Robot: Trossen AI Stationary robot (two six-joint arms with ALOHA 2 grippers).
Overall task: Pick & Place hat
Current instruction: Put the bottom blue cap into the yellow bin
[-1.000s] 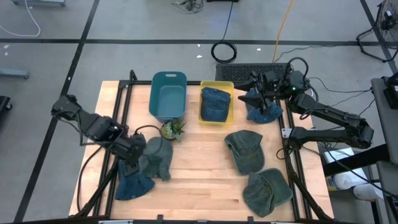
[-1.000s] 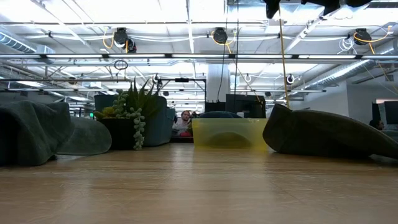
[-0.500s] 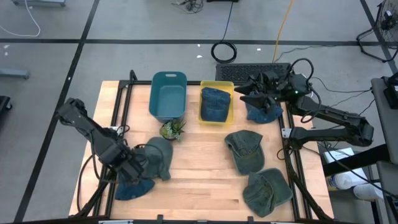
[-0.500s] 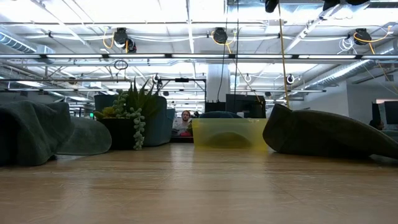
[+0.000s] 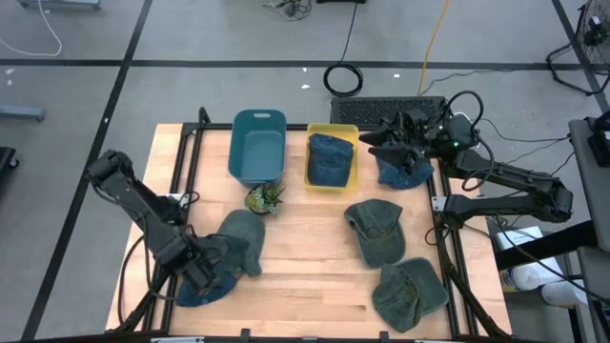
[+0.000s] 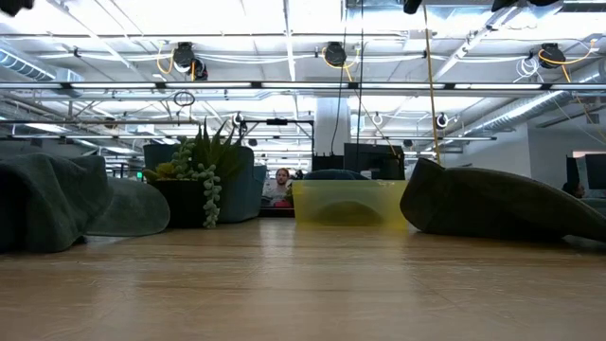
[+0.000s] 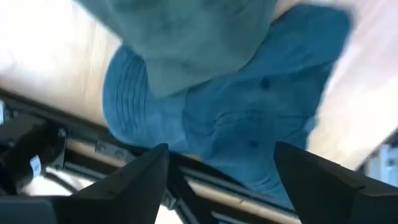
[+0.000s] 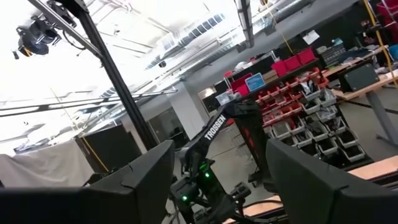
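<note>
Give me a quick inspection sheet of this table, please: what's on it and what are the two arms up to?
Surface: wooden table, black frame along its edges.
Job's things: blue hat at the near left corner, a grey-green hat overlapping it; denim hat in the yellow bin; two olive hats on the right; another blue hat at the far right edge.
Clutter: empty teal bin; small potted plant.
Grippers: left gripper open, low over the blue hat; right gripper open, raised above the far right edge.
Cables: coiled black cable and yellow cord on the floor.
Surroundings: grey floor, workshop shelving behind.
</note>
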